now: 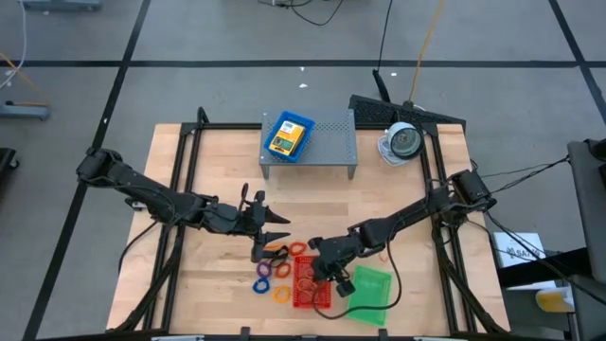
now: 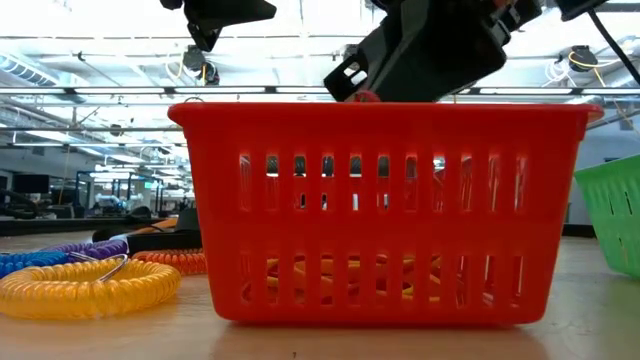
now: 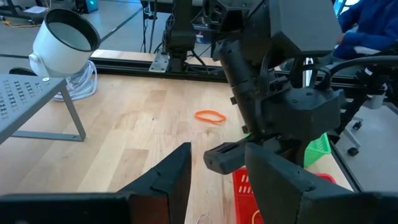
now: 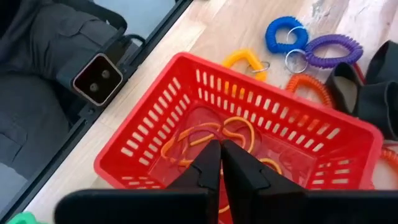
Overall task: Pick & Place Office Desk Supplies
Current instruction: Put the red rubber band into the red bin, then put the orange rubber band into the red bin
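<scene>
A red mesh tray stands near the table's front edge, with several orange rubber bands lying on its floor. My right gripper hangs shut just over the tray's inside, pointing slantwise down. One more rubber band lies on the bare wood. Blue, purple and yellow coil rings lie on the table left of the tray. My left gripper waits open and empty above the table, left of the tray. A crayon box rests on the grey shelf. My right gripper shows a small reddish bit right under its fingertips in the low view, just above the tray's rim. Whether that is a rubber band pinched between the fingers, I cannot tell. The wrist view shows nothing plainly between them.
A green mesh tray stands right of the red one. The grey perforated shelf and a round white device stand at the far edge. A dark piece lies by the rings. Bare wood lies between the shelf and the trays.
</scene>
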You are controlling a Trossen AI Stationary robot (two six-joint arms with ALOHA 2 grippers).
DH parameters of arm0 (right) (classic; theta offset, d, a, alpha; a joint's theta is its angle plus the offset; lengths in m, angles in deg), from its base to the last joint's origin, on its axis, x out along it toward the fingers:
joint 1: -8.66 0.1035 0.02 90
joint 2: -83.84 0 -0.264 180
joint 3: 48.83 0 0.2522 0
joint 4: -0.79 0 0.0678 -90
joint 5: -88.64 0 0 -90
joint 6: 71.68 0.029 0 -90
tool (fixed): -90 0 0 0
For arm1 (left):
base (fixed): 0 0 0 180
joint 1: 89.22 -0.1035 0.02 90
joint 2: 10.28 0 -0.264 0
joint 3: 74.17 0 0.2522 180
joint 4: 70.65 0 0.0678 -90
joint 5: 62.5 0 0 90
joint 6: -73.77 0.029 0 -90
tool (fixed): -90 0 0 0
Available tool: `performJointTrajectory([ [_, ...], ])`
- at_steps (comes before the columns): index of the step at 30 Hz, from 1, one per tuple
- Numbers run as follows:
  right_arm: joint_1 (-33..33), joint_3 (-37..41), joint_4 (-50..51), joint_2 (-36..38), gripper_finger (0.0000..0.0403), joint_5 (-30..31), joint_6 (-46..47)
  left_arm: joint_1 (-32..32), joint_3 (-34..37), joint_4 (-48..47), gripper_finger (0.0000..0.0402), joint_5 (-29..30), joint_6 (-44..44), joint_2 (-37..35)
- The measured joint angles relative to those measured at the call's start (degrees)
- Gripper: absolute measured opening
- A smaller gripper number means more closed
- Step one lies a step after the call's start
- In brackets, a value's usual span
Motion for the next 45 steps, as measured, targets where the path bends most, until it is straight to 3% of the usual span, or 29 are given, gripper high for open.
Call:
performJointTrajectory([
  [14, -0.3, 0.0, -1.9, 0.0, 0.0122, -2.3, 2.7, 0.0, 0.0, -0.1, 0.0157, 0.0, 0.0, 0.0],
  [25, -0.7, 0.0, -3.6, 6.8, 0.0134, -1.2, 0.9, 0.0, 0.0, -0.1, 0.0157, -0.3, -0.4, 0.0],
  [34, -4.2, 0.0, 18.9, 16.9, 0.0128, 10.6, -1.8, -0.1, 0.0, -0.5, 0.0157, -0.4, 2.9, 0.0],
  [41, -10.3, 0.0, 39.2, 21.6, 0.0136, 10.6, 2.5, -3.9, 0.0, -0.4, 0.0157, 0.2, 12.3, 0.0],
  [45, -12.0, 0.0, 49.4, 22.3, 0.0139, 10.5, 2.6, -8.0, 0.0, -0.1, 0.0157, 0.2, 13.2, 0.0],
])
